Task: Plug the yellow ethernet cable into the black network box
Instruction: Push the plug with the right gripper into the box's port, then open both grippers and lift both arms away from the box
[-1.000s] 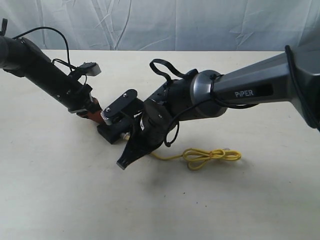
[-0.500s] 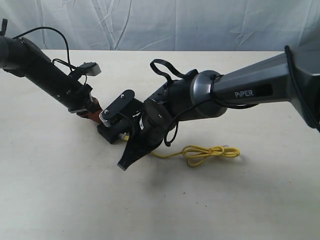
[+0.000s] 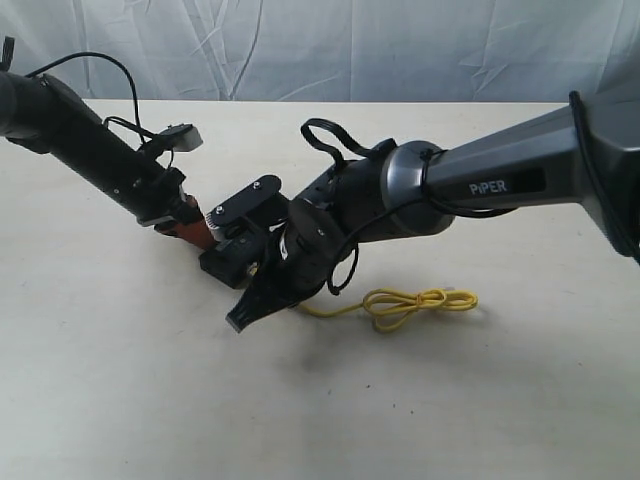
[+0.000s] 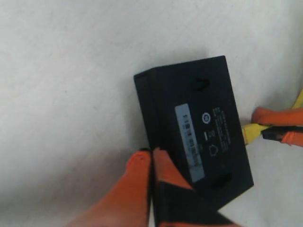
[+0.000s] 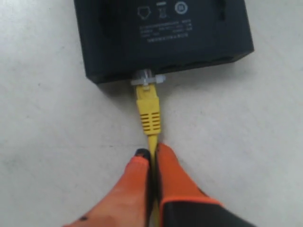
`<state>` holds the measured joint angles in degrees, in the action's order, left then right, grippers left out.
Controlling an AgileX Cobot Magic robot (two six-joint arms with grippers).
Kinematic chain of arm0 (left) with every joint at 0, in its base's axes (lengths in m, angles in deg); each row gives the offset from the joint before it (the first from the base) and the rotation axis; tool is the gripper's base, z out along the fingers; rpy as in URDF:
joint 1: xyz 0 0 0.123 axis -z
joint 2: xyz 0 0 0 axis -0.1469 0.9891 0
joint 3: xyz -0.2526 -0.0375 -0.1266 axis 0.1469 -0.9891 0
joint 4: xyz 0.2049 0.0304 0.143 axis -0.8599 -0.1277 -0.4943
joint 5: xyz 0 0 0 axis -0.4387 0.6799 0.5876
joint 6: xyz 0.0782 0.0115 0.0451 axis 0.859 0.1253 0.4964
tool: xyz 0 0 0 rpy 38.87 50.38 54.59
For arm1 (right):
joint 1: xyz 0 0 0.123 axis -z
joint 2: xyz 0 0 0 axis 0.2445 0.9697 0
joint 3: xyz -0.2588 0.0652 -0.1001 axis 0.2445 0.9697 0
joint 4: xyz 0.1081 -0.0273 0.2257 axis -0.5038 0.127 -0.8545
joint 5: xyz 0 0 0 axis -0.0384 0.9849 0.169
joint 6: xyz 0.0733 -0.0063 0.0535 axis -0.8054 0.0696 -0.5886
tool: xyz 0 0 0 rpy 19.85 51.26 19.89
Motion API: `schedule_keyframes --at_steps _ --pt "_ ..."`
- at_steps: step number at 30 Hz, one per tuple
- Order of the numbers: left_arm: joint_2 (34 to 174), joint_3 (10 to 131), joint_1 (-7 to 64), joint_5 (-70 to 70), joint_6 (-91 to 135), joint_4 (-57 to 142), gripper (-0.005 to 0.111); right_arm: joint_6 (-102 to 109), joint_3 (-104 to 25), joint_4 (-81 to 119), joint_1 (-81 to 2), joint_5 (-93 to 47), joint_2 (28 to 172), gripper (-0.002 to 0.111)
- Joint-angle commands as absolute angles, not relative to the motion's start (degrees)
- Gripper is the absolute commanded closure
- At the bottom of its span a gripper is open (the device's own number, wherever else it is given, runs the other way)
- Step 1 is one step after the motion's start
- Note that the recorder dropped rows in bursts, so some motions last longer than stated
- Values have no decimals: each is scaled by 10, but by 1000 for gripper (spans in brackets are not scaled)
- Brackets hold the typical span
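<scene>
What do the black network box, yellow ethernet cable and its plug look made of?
The small flat black network box: likely hard moulded plastic, matte, crisp edges, pale printed label. The thin yellow ethernet cable: probably flexible rubbery plastic, ribbed boot, soft sheen. Its clear plug: seemingly hard translucent plastic.

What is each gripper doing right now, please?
Left gripper: closed, against the black network box.
Right gripper: closed on the yellow ethernet cable.
</scene>
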<state>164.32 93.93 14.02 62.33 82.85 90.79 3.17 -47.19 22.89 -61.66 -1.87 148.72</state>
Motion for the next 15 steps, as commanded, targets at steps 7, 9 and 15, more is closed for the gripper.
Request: schedule_keyframes --at_steps 7,9,15 --pt "1641 943 143 646 826 922 107 32 -471 233 -616 -76 1486 109" --pt "1641 943 143 646 826 922 107 32 -471 233 -616 -76 1486 109" --pt "1641 943 143 646 826 919 107 32 -471 233 -616 -67 1486 71"
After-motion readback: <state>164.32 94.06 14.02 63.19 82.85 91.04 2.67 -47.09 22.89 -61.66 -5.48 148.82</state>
